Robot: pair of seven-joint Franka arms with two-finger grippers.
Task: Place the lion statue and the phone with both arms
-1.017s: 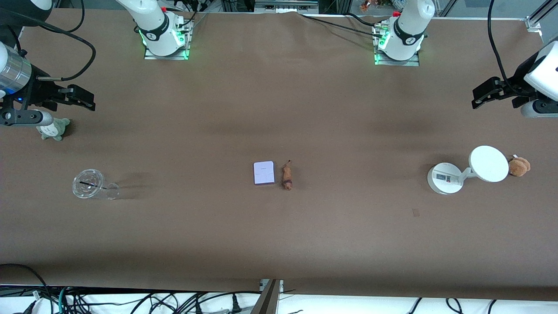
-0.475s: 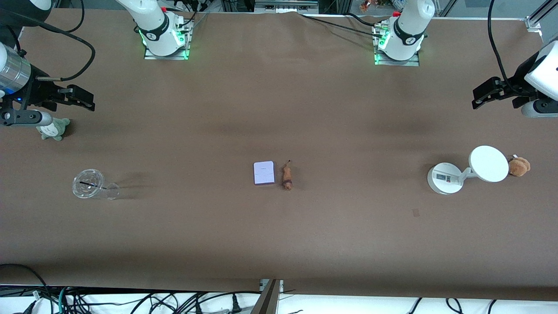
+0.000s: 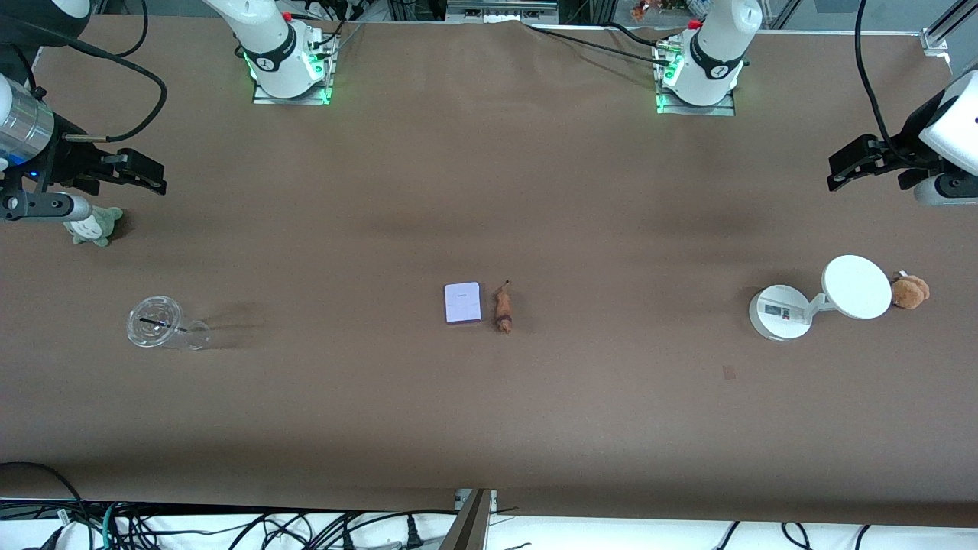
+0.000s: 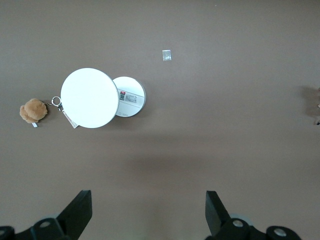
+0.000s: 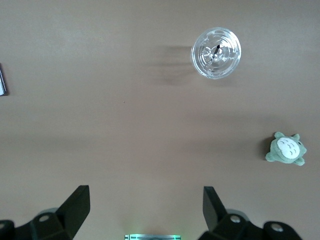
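Note:
The phone (image 3: 463,302), a pale lavender slab, lies flat at the table's middle. The lion statue (image 3: 503,308), slim and orange-brown, lies right beside it on the side toward the left arm's end. My left gripper (image 3: 850,164) is open and empty, up in the air at the left arm's end of the table; in the left wrist view (image 4: 148,212) its fingers stand wide apart over bare table. My right gripper (image 3: 144,172) is open and empty at the right arm's end, also wide apart in the right wrist view (image 5: 145,210). A corner of the phone (image 5: 2,81) shows at that view's edge.
A white round-based stand with a disc (image 3: 856,286) and a brown plush toy (image 3: 910,291) sit under the left gripper's end. A clear plastic cup (image 3: 157,322) and a green-grey plush (image 3: 95,227) sit at the right arm's end.

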